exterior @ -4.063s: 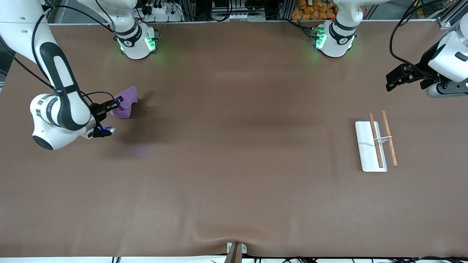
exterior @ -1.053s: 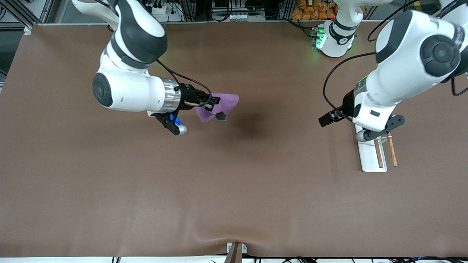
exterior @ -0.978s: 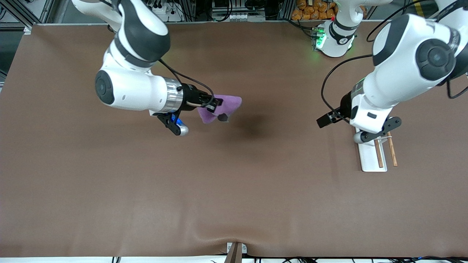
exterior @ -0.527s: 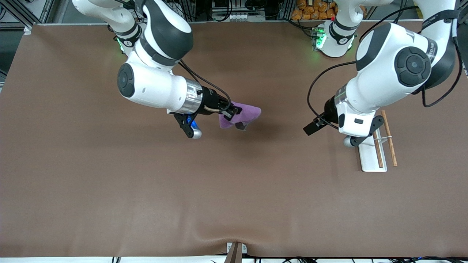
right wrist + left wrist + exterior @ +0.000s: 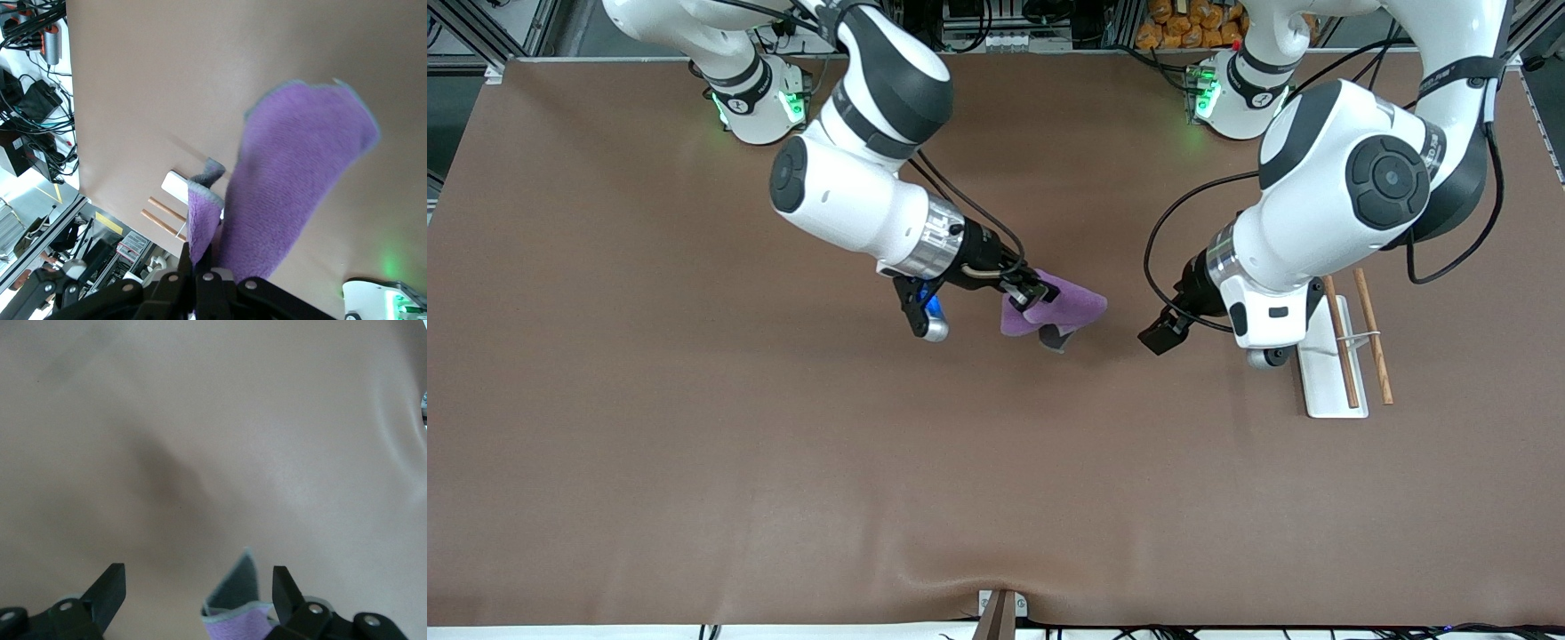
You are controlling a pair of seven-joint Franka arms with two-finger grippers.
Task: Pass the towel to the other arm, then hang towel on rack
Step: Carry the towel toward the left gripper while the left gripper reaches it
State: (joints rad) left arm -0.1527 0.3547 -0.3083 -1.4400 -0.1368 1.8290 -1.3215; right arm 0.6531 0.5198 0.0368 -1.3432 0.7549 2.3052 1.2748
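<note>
The towel (image 5: 1060,308), purple with a dark grey underside, hangs in the air over the middle of the table. My right gripper (image 5: 1034,294) is shut on one edge of it; in the right wrist view the purple cloth (image 5: 300,173) drapes from the closed gripper (image 5: 203,263). The other arm (image 5: 1334,191) has its left gripper (image 5: 1157,336) open, a short gap from the towel's free edge. In the left wrist view a grey and purple towel corner (image 5: 237,607) shows between the spread fingers (image 5: 110,590), close to one of them and ungripped. The rack (image 5: 1320,373) lies flat beside the left wrist.
The rack's two wooden rods (image 5: 1371,338) lie toward the left arm's end of the table. The brown table cover (image 5: 871,462) spreads wide nearer the front camera. Both arm bases (image 5: 1232,93) stand at the table's back edge.
The right gripper has carried the towel toward the left arm's end. The left gripper has come away from the rack toward the towel, so the gap between them has narrowed.
</note>
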